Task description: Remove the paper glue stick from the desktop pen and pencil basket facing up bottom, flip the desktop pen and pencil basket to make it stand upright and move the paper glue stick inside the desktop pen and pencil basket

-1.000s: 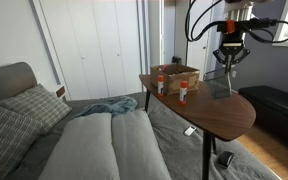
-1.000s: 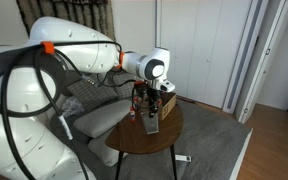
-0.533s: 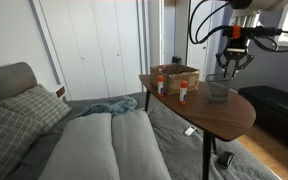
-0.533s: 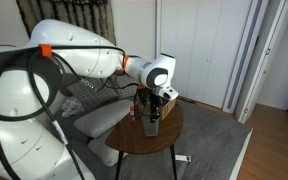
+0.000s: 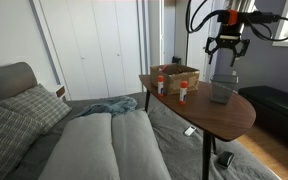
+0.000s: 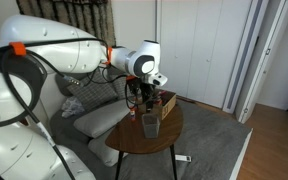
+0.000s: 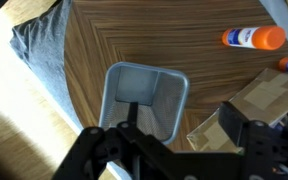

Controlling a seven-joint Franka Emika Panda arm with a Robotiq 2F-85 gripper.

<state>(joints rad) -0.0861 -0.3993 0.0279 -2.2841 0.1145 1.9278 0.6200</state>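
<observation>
The desktop pen and pencil basket stands upright on the worktop, mouth up and empty as far as the wrist view shows, so the removal and the flip look done. The paper glue stick stands on the worktop near the cardboard box, apart from the basket. The gripper hovers above the basket, fingers spread and holding nothing, so what remains is to pick up the stick and drop it in

The white arm reaches out level and turns downward at its end, so the claw points straight down. Its two dark fingers stand spread wide apart, gripping nothing, and it hangs in the air
</observation>
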